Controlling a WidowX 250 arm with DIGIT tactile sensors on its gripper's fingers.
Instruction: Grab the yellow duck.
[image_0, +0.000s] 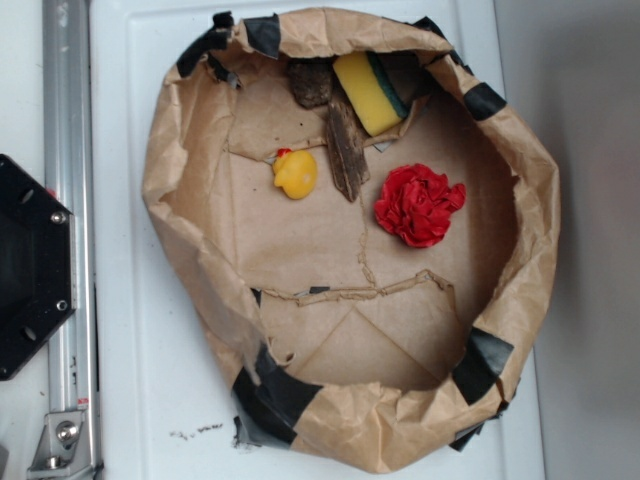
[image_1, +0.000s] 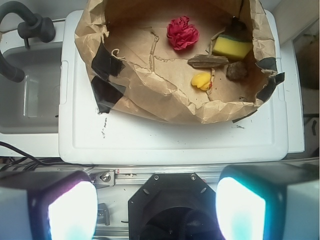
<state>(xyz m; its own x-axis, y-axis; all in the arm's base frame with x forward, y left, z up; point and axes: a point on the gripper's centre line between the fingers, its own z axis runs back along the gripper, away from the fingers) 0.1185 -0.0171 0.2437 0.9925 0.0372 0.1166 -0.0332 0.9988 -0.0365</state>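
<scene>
— Where is the yellow duck (image_0: 295, 174)?
— On the floor of the paper basin (image_0: 190, 250), toward its taped far rim, beside the bark strip (image_0: 347, 148).
— And the gripper (image_1: 157, 210)?
— Fingers spread wide, well short of the basin; apparently not yet approaching.

Readable text: none in either view | brown paper nest (image_0: 200, 230): you will find plain paper and black tape, no print | white tray (image_1: 170, 140): only small dark specks, not letters | yellow sponge (image_0: 366, 92): no brand visible | black base plate (image_0: 30, 265): no label you could read
</scene>
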